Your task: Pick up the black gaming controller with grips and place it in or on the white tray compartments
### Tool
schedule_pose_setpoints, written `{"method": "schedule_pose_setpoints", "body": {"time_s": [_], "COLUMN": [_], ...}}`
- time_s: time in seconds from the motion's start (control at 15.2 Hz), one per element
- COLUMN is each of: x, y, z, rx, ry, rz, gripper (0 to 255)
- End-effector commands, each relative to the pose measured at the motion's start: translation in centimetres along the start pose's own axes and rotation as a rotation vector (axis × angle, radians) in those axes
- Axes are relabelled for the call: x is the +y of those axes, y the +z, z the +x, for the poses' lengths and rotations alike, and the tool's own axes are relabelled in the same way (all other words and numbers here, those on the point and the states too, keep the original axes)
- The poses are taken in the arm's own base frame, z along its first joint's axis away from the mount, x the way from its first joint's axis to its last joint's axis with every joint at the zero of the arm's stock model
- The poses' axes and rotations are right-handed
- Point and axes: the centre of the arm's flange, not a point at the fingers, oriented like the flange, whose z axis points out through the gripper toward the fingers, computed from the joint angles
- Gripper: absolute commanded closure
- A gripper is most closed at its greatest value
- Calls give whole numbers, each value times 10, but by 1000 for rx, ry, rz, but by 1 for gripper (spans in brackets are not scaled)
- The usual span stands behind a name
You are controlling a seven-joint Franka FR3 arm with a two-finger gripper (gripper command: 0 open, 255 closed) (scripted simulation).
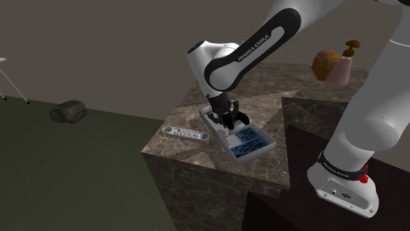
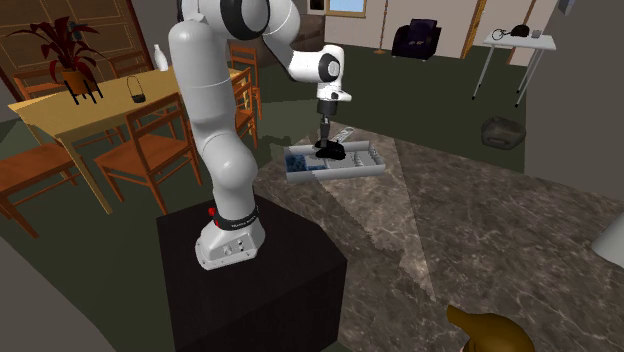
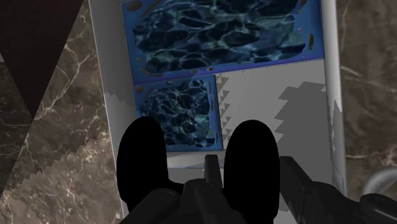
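The gripper (image 1: 230,118) stands over the white tray (image 1: 221,140), which lies toward the edge of the marbled surface (image 1: 197,161) away from the stand, with a flat grey label-like piece (image 1: 186,133) just beside it nearer that edge. In the wrist view the two fingers (image 3: 143,162) stand apart with the black controller (image 3: 318,198) clasped between them, its body running out to one side of the grip. The controller hangs low above the tray's middle compartments (whether it already touches the floor I cannot tell). Two compartments ahead of the fingertips carry blue patterned liners (image 3: 216,32); the one beside them is bare white. The controller is probably a stiff, light shell with smooth curved grips that could slip or twist. The narrow middle of the body looks like the safest place to pinch it.
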Motion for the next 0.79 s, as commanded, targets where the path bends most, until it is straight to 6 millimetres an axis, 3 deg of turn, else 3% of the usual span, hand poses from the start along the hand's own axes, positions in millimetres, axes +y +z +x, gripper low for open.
{"method": "schedule_pose_setpoints", "body": {"time_s": [0.0, 0.07, 0.13, 0.46, 0.73], "x": [0, 0, 0, 0, 0], "y": [0, 0, 0, 0, -50], "z": [0, 0, 0, 0, 0], "rx": [0, 0, 0, 0, 0], "ry": [0, 0, 0, 0, 0], "rz": [0, 0, 0, 0, 0], "gripper": [255, 255, 0, 0, 0]}}
